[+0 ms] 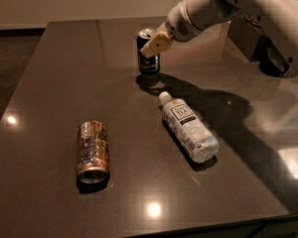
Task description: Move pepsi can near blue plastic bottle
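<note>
The pepsi can (148, 58) is dark navy with a silver top and stands upright at the far middle of the dark table (54, 83). My gripper (153, 44) reaches in from the upper right and is shut on the can's upper part; a tan finger (156, 43) lies across its front. The blue plastic bottle (188, 128) is clear with a white cap and a white label. It lies on its side a little nearer and to the right of the can, its cap pointing toward the can. A gap separates can and bottle.
A brownish-gold, rusty-looking can (93, 150) lies on its side at the near left. A dark boxy object (251, 38) stands at the far right behind my arm. The table's front edge (188, 224) runs along the bottom.
</note>
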`<state>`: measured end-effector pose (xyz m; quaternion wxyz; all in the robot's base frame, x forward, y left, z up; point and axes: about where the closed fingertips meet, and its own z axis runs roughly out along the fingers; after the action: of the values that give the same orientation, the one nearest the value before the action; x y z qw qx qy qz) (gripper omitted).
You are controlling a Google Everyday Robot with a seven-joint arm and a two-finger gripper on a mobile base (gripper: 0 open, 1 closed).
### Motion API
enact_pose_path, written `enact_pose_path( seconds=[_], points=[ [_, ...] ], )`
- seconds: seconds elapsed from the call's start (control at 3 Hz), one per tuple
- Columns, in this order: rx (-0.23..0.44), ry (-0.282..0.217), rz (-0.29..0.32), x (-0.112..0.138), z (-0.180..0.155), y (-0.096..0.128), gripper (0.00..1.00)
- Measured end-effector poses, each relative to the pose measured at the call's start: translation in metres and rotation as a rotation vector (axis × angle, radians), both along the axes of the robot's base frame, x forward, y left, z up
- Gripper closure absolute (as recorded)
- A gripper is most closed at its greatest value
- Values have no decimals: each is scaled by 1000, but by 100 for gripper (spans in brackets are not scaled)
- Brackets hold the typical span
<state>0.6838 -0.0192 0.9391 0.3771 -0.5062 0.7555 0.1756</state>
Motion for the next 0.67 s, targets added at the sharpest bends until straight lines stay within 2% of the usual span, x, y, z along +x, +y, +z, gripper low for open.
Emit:
enact_pose_path(
  seconds=[0.67],
  points=[
    [-53,-31,121,-56,-7,-3,100]
  ],
)
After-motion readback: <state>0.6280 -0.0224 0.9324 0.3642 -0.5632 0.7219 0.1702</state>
